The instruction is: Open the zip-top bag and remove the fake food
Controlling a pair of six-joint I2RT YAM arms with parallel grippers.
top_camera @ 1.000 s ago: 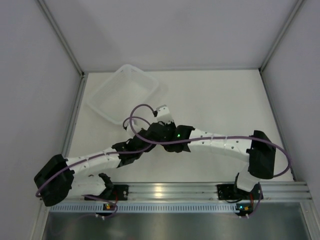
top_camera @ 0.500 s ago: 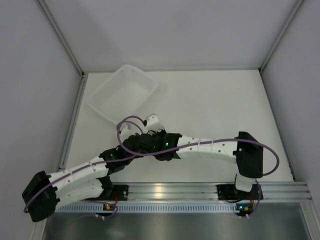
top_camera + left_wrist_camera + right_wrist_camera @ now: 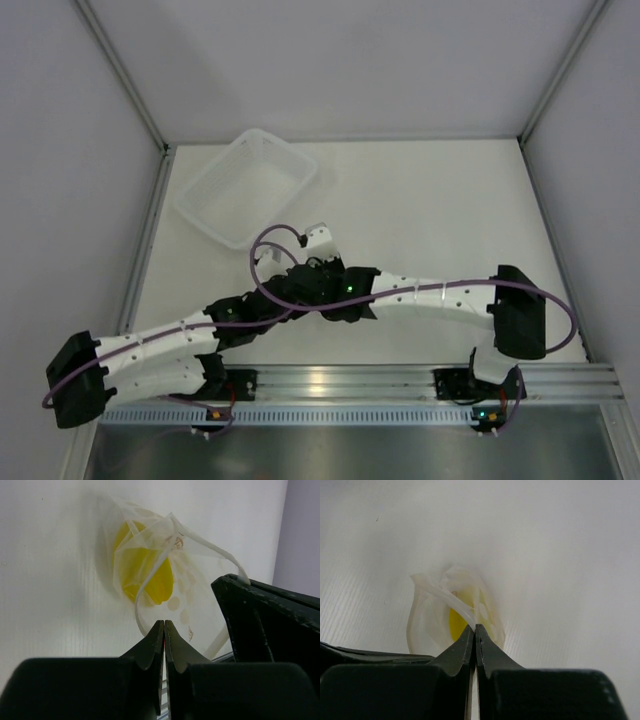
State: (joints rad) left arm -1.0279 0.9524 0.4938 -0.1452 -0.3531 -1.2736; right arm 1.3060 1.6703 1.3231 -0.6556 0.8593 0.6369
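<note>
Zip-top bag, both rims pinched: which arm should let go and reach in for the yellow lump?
Probably the left. The left fingers face the clear crinkly plastic zip-top bag's gaping mouth, the bright yellow rounded plastic lump showing ahead. From the right fingers film mostly veils it; that arm can hold.

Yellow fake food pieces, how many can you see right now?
1: the fake food sits inside the zip-top bag, seen from both wrist views. Folded plastic might hide more.
</note>
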